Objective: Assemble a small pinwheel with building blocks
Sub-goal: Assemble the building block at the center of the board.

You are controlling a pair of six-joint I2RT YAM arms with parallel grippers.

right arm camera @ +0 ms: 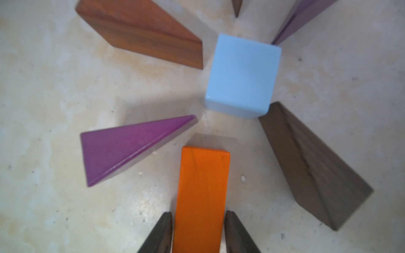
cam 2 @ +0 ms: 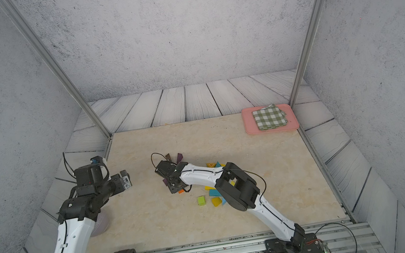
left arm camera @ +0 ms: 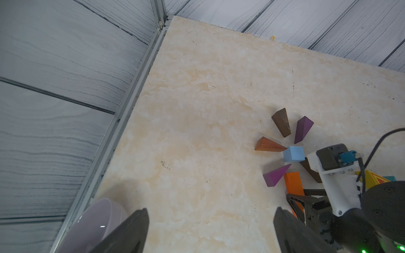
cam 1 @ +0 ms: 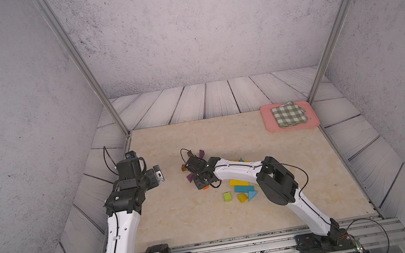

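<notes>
1. My right end effector (right arm camera: pixel 198 213) has both fingers snug against the sides of the orange bar (right arm camera: pixel 202 188). The bar lies flat on the tabletop (right arm camera: pixel 43 98) and points at the blue cube (right arm camera: pixel 243 74) (I think the bar is the pinwheel's stick).
2. The purple wedge (right arm camera: pixel 131 144) and the brown wedge (right arm camera: pixel 306 166) aim their thin tips at the cube, like blades.
3. My left end effector (left arm camera: pixel 210 212) is wide open and empty. It hangs off to the side, out of the way.
4. Both top views hide most of the wheel under my right arm, but a top view shows spare blocks like the green cube (cam 1: pixel 227 197). The left wrist view shows nearly the whole wheel.
</notes>
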